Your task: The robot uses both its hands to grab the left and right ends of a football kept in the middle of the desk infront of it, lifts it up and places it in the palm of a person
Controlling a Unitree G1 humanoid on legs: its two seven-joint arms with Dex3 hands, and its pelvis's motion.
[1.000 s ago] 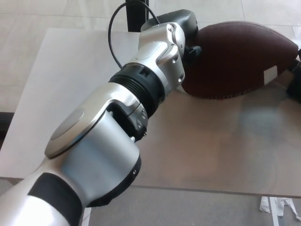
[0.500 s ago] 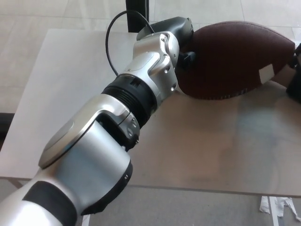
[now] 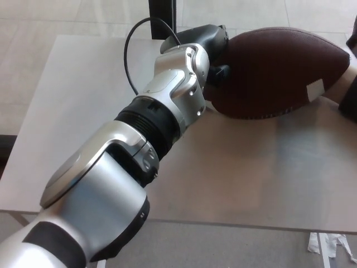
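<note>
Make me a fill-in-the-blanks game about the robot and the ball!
The brown ball is a ____. 
The football sits over a grey ____. 
The left hand presses the football's ____ end. 
The cable looping above the left arm is coloured ____.

Missing words: football; desk; left; black

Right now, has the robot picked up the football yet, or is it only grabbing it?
It is past just grabbing. The left hand presses on the football at its left end, and the right hand, barely visible at the picture's edge, has moved away from the other end. Whether the ball has left the desk is hard to tell. Handing over is under way; a person's hand is in view.
</note>
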